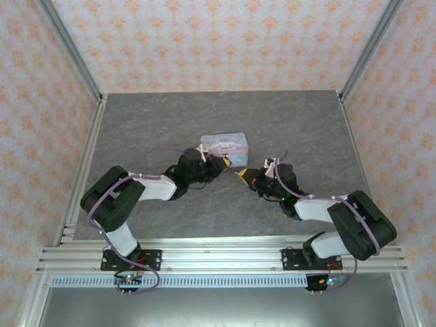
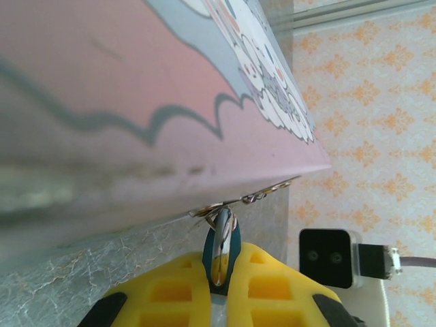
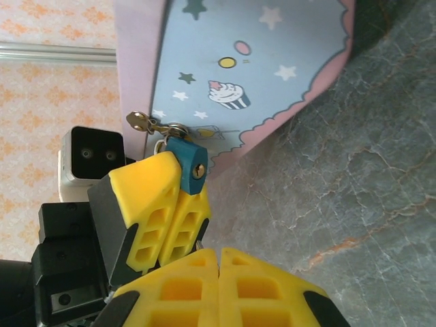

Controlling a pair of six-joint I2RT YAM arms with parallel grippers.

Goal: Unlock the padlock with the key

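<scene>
Risk sits with the key [image 3: 139, 122]: our right hand holds it, off the padlock [image 3: 193, 163], pinched mid-frame in our left hand [image 3: 180, 180]; our closed, empty right hand [image 3: 218, 262] may knock it away.

The bench [image 1: 150, 122] was a grey slab veined with pale, marble-like lines, and close up a faint rust-coloured streak ran through them. One thing lay directly on it: a rectangular tin [image 1: 225, 145], pale blue with a wavy pink border, printed with stars and a cupcake, lying flat with its lid up. Aluminium rails [image 1: 87, 163] edged the bench well to the left and right of the tin, and the patterned wall stood well behind it
</scene>
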